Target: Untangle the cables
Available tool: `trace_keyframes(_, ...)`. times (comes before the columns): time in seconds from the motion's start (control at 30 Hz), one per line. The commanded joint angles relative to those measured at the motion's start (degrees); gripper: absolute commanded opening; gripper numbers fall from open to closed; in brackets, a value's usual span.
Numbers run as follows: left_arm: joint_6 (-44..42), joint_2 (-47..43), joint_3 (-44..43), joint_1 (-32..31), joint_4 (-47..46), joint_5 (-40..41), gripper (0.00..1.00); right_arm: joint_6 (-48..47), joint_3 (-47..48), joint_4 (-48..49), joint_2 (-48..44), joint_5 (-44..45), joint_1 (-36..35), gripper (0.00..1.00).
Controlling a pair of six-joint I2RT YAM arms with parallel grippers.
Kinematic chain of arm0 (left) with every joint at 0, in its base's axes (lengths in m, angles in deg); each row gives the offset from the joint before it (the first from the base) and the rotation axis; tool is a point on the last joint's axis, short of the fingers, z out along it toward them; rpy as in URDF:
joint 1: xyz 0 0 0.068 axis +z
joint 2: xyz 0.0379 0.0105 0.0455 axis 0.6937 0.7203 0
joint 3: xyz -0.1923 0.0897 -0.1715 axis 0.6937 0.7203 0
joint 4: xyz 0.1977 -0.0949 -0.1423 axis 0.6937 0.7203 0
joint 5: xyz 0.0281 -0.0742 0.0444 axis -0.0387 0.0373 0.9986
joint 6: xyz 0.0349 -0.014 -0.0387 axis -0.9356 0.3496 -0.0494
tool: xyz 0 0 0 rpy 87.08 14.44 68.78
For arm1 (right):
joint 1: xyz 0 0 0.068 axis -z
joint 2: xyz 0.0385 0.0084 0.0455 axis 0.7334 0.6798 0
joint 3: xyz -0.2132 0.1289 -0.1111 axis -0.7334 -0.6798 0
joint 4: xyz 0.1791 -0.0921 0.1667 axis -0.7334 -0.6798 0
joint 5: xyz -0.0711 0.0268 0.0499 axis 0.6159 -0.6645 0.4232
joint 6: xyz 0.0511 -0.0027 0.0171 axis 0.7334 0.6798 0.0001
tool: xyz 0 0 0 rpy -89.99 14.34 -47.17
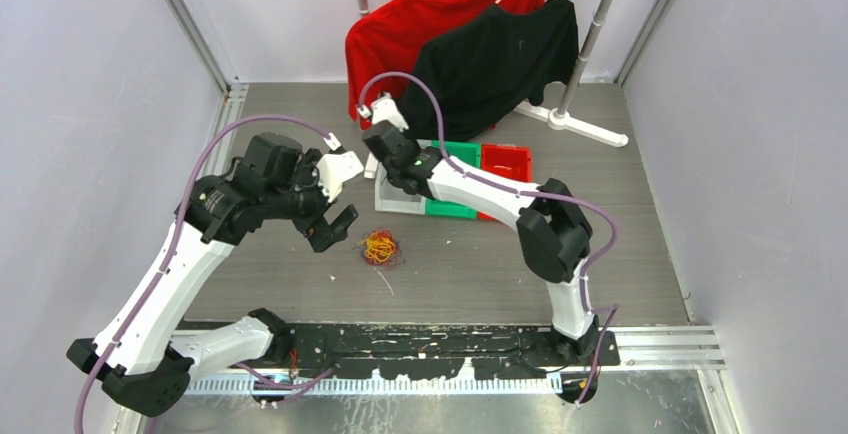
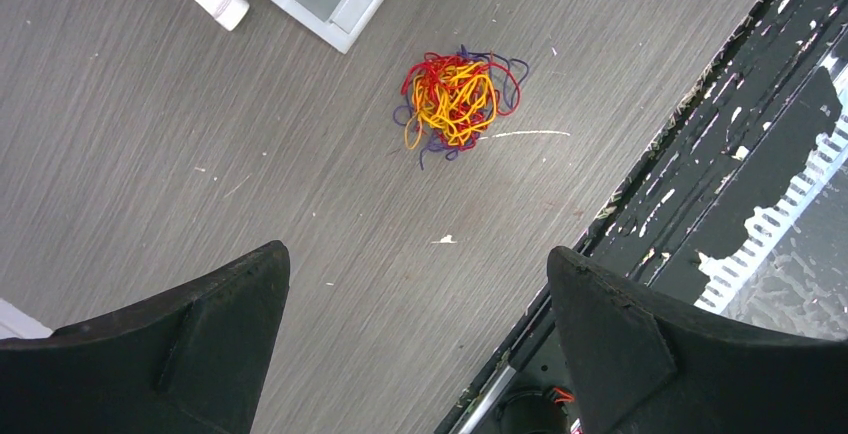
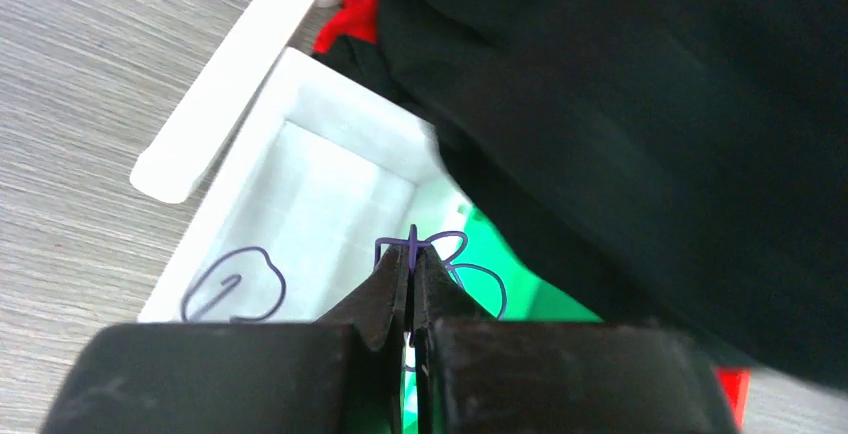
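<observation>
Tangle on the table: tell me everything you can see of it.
The tangle is a small, loose ball of very thin, flexible wires. Yellow-orange is massed in the middle, red loops around it, and a few purple strands straggle out at the edges. It lies on the grey wood-grain table. Nothing grips or touches it. The open left gripper hangs above it, well clear.

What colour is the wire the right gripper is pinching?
Purple. The wire in the right gripper shows best from the right wrist view.
</observation>
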Motion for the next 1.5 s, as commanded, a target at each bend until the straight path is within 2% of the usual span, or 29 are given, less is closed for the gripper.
trace_keyframes(0.0, -0.2, -0.7, -2.0, 0.3, -2.4, 0.4, 0.99, -4.8, 8.9, -3.4, 4.7, 3.7, -1.8, 0.01)
trace_keyframes(0.13, -0.4, -1.4, -1.8, 0.3, -2.1, 0.5, 0.99, -3.3, 12.6, -5.5, 8.8, 1.8, -2.3, 0.01)
trace_keyframes(0.33, -0.6, -2.0, -1.1, 0.3, -1.8, 0.3, 1.00, 2.8, 10.7, -2.2, 9.0, -5.3, -1.4, 0.01)
trace_keyframes(0.37, -0.6, -2.1, -1.0, 0.3, -1.9, 0.2, 0.99, 4.5, 10.4, -1.8, 8.8, -6.9, -0.8, 0.05)
trace_keyframes(0.43, -0.6, -2.2, -0.7, 0.3, -1.7, -0.1, 0.99, 8.1, 8.9, -0.7, 7.7, -10.2, 0.9, 0.27)
trace_keyframes(0.47, -0.6, -2.3, -0.5, 0.3, -1.7, -0.2, 0.99, 10.8, 8.0, -0.1, 6.4, -12.6, 1.9, 0.33)
trace_keyframes(0.57, -0.2, -2.4, 0.2, 0.6, -1.8, -0.8, 0.99, 15.4, 4.7, 1.9, 2.9, -17.7, 5.0, 0.47)
trace_keyframes(0.67, 0.9, -2.0, 1.8, 2.4, -2.4, -2.7, 1.00, 16.1, 1.8, 3.7, -0.4, -19.1, 6.3, 0.59)
trace_keyframes(0.73, 1.7, -1.1, 2.6, 5.2, -2.8, -5.2, 1.00, 15.7, 0.7, 3.7, -2.3, -18.9, 6.3, 0.63)
trace_keyframes(0.83, 1.7, 1.7, 3.0, 8.5, -2.8, -8.0, 0.98, 16.0, -2.4, 4.3, -6.5, -18.7, 6.4, 0.64)
trace_keyframes(0.93, 1.1, 3.6, 5.1, 9.0, -3.7, -8.9, 0.95, 17.2, -8.4, 6.9, -11.9, -19.2, 6.3, 0.64)
trace_keyframes(1.1, 1.1, 7.0, 11.0, 8.9, -10.3, -12.2, 0.88, 20.8, -21.0, 13.9, -22.7, -20.4, 6.3, 0.64)
trace_keyframes(1.23, 1.0, 12.3, 12.9, 8.8, -15.0, -13.9, 0.74, 23.8, -30.4, 17.1, -29.9, -22.5, 6.3, 0.59)
trace_keyframes(1.33, 0.9, 18.1, 12.8, 8.8, -17.2, -14.3, 0.61, 25.6, -37.5, 19.0, -35.3, -25.8, 6.3, 0.52)
trace_keyframes(1.47, 0.9, 22.8, 13.0, 8.7, -18.7, -16.4, 0.54, 27.6, -44.9, 21.5, -40.8, -27.6, 5.9, 0.47)
